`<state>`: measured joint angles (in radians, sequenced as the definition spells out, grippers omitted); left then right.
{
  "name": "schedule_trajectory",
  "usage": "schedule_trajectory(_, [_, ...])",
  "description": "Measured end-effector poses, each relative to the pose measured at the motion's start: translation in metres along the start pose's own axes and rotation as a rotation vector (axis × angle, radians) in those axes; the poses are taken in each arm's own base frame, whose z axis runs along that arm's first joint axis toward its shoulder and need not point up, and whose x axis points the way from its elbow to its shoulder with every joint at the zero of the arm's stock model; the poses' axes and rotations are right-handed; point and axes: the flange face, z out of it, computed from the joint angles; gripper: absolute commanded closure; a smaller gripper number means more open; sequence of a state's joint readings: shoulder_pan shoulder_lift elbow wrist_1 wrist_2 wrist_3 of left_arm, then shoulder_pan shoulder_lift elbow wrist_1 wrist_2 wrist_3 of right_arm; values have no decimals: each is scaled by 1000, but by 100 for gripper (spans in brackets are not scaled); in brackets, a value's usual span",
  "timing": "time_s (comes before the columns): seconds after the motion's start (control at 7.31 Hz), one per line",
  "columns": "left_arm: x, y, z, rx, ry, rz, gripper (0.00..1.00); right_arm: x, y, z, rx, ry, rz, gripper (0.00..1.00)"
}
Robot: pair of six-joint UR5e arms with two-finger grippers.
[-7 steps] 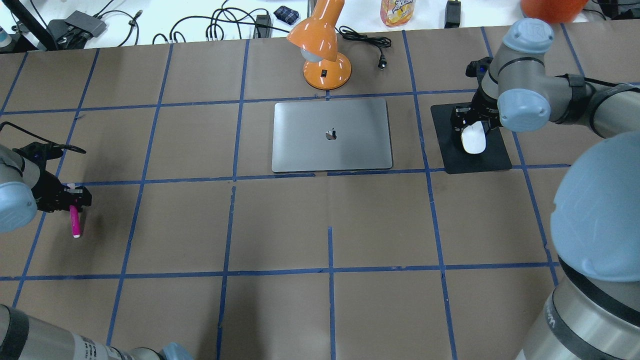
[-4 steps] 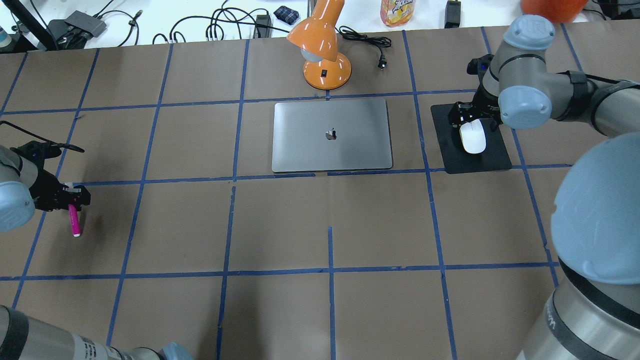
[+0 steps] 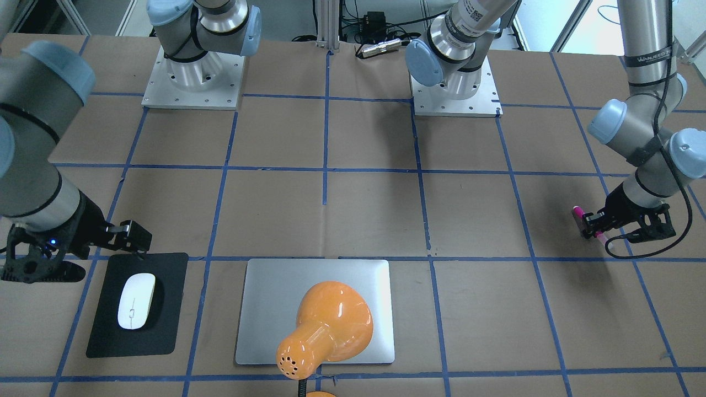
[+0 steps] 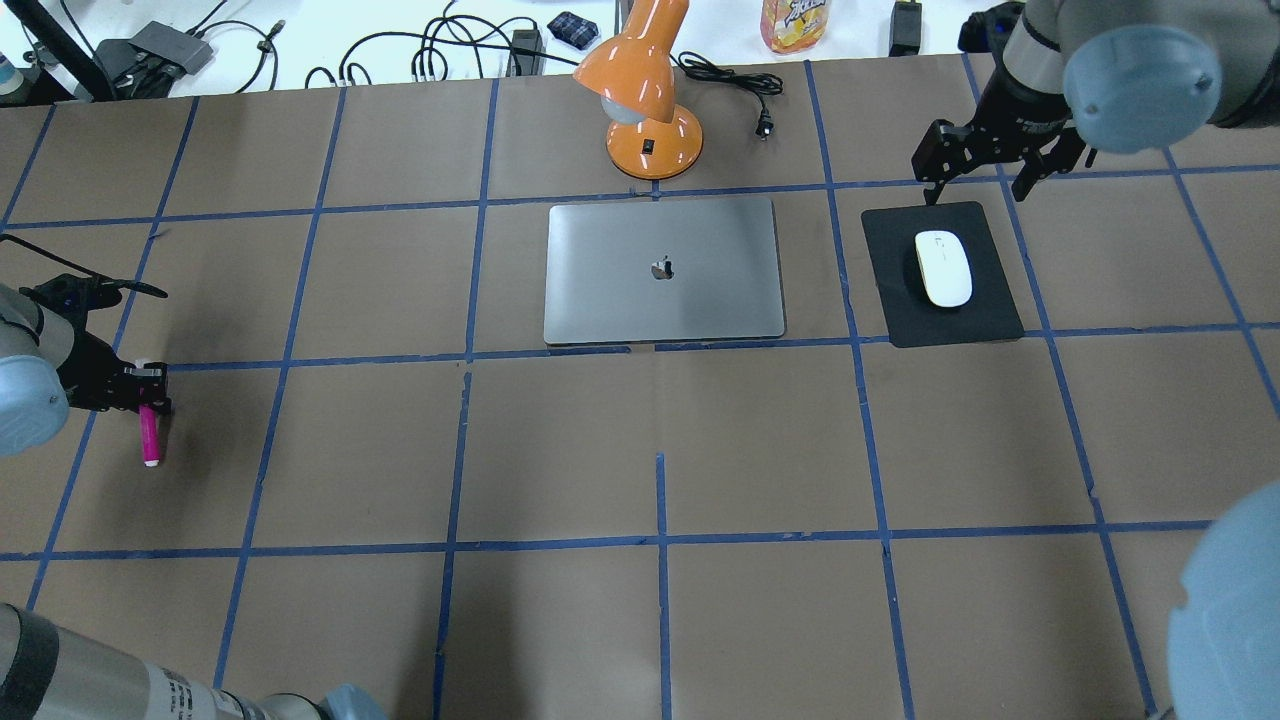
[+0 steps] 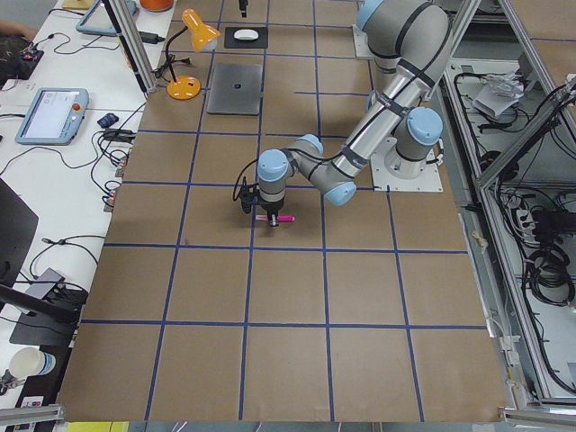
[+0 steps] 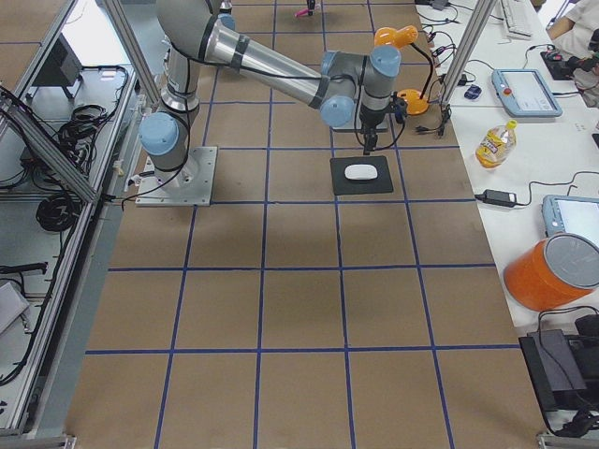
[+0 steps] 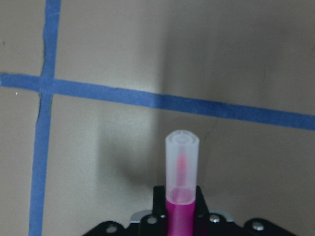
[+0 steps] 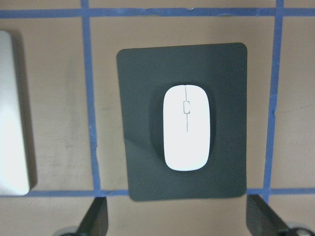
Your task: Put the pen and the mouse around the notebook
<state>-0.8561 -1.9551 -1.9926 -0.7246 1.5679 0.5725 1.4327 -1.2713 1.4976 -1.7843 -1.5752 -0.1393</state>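
Look at your left gripper [image 4: 148, 402] first. Its two fingers pinch the pink pen [image 4: 149, 440] near its middle, and the pale cap end sticks out. The pen is far out on the left side of the table [image 4: 560, 450], well apart from the notebook [image 4: 663, 270] (I cannot tell if the pen touches the table). Your right gripper [image 4: 978, 185] hangs over the far edge of the black mat [image 4: 990, 320], with its fingers spread wide and nothing between them. The white mouse [image 4: 943, 268] lies flat in the middle of that mat, near the notebook's right side but not touching it. An orange lamp [image 4: 650, 100] stands just behind the notebook.
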Motion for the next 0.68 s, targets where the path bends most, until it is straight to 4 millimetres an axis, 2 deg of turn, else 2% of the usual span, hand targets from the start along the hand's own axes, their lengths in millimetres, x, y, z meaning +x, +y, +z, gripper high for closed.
schedule_trajectory(0.27, [0,-1,0,-2,1,0,100,-55,40,-86,-34,0,66,0])
schedule_trajectory(0.41, [1,-1,-3,-9,4,-2,100,-82,64,-116,-62,6,101,0])
schedule_trajectory(0.55, [4,-1,-11,-31,24,-11,100,-101,82,-136,-68,9,113,3])
schedule_trajectory(0.68, [5,-4,-27,-61,56,-41,100,-111,96,-149,-61,4,109,2])
